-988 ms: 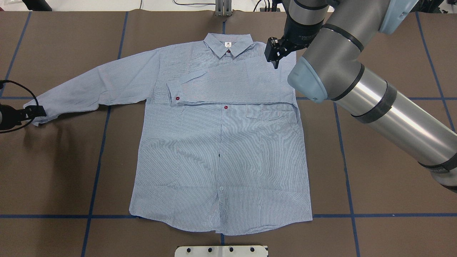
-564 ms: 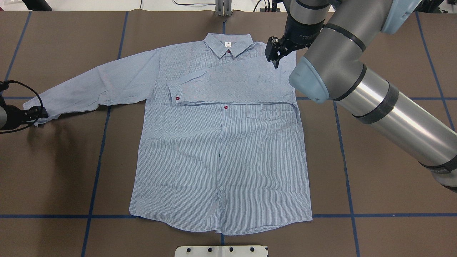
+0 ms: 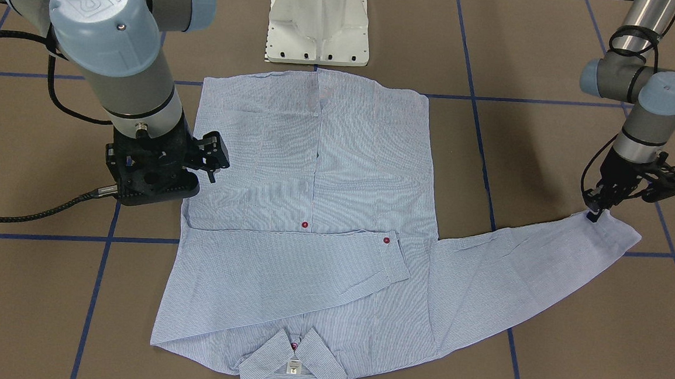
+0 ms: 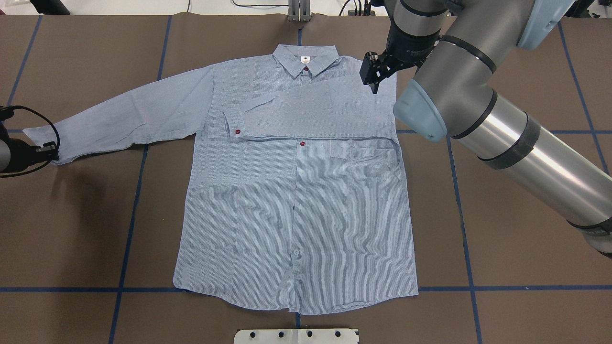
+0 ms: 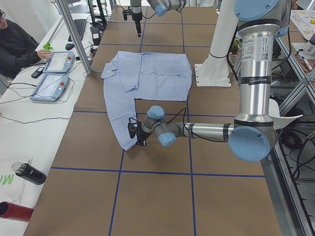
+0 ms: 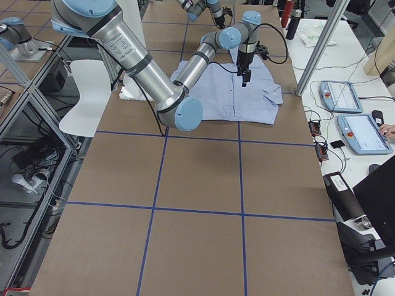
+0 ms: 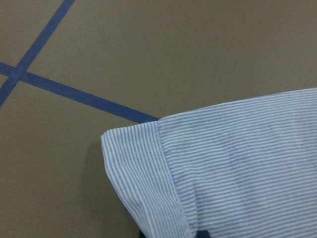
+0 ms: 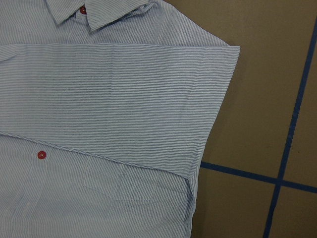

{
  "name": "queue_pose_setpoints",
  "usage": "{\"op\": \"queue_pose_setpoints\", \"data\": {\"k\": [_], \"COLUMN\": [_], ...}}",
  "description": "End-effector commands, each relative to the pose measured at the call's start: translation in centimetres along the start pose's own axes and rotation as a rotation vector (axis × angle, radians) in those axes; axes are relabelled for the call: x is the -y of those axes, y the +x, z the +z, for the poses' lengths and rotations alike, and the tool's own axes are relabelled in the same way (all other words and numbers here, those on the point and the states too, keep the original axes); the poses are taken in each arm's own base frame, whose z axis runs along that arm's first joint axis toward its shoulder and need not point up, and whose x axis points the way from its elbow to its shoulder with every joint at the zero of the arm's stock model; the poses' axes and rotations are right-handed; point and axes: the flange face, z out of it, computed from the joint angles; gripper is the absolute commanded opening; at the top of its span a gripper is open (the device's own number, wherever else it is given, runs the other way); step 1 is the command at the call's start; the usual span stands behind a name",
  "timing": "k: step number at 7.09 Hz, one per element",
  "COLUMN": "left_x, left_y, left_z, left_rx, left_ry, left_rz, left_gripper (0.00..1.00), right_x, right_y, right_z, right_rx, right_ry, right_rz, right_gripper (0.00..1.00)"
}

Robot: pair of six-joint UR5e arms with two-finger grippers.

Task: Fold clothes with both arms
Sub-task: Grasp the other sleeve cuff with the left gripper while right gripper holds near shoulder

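The clothes are one light blue striped shirt (image 4: 296,205) lying flat, front up, collar (image 4: 306,59) at the far side. One sleeve (image 4: 311,112) is folded across the chest. The other sleeve (image 4: 129,114) stretches out to the overhead view's left. My left gripper (image 4: 50,152) (image 3: 594,214) is closing on that sleeve's cuff (image 7: 148,173), low over the table. My right gripper (image 4: 374,88) (image 3: 213,167) hangs above the shirt's shoulder by the folded sleeve, open and holding nothing. Its wrist view shows the folded sleeve (image 8: 114,94) and the chest pocket (image 8: 124,186).
The white pedestal base (image 3: 318,18) stands at the shirt's hem side. Blue tape lines (image 4: 134,191) grid the brown table. Beyond the collar side runs a bench with teach pendants (image 5: 51,73), a metal post (image 5: 74,37) and a seated person (image 5: 15,44).
My left gripper has begun to close on the cuff, and the long sleeve lies straighter. My right gripper has shifted slightly toward the shoulder's outer edge.
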Motion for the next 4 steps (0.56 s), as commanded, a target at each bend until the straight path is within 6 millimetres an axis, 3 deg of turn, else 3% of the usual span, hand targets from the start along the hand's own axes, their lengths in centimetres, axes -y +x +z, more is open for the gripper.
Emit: {"op": "queue_pose_setpoints", "data": {"k": [1,4], "left_x": [-0.3,0.8], "left_y": [3.0,11.2], "left_z": [-3.3,-12.3], "left_rx": [-0.056,-0.071], "left_ry": [-0.044,-0.058], "left_rz": [0.007,-0.005], "left_gripper": [0.00,0.00], "right_x": [-0.4,-1.8], "right_y": [0.7,5.1], "right_z": [0.3,2.3], "right_rx": [-0.003,-0.028], "right_ry": [-0.002,-0.028], "right_rz": [0.002,0.029], "right_gripper": [0.99,1.00]}}
